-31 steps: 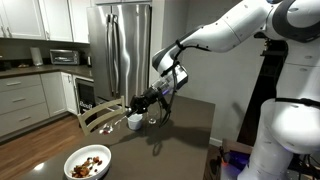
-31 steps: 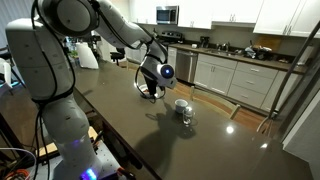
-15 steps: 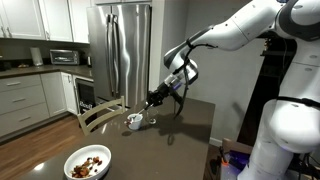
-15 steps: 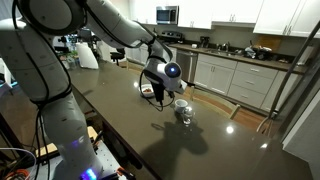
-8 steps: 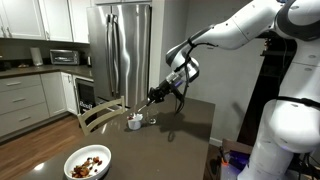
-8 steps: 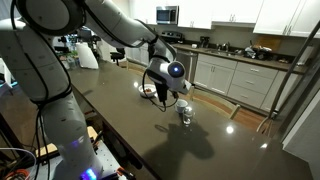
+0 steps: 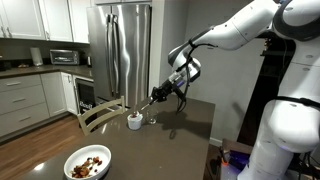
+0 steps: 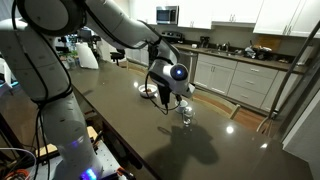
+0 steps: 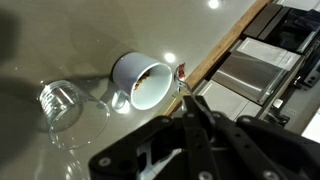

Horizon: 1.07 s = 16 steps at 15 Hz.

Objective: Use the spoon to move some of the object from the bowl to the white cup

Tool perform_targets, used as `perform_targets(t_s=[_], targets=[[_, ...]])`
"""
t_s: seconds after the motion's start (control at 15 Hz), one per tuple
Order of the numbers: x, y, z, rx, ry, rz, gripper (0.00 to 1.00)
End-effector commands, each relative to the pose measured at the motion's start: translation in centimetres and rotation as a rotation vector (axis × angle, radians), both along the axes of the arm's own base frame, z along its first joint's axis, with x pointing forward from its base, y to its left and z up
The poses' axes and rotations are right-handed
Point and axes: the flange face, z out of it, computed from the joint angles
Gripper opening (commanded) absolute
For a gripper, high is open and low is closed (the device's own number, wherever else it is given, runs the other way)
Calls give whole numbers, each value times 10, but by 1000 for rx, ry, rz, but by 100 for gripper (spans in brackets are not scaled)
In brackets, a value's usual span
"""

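Above dark table (image 7: 190, 122), right at white cup (image 9: 140, 82): pinching spoon (image 9: 183, 85) by handle w/ gripper (image 9: 193, 112), pressed tight together on it. Holding spoon tip just beside cup rim, apparently carrying a reddish bit. Seeing brownish stuff inside cup, so prob. already getting some pieces (image 7: 88, 166) across. Leaving most in bowl (image 7: 101, 150), well apart from cup. Judging approx mid-transfer: emptying spoon remaining, poss. more scoops after.

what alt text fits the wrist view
A shut pincer holds a spoon, its tip close by the rim of a white cup that looks brownish inside. A clear glass stands beside the cup on a glossy dark table.
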Motion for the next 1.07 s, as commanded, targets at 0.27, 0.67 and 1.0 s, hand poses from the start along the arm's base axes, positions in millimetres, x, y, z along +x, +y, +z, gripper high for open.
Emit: perform_targets(t_s=[0.27,0.67,1.0], targets=[[2,-16,-13,38,18,-33,4],[4,-22,-18,34,29,-47,4],[12,-26,-14,26,21,-54,4]])
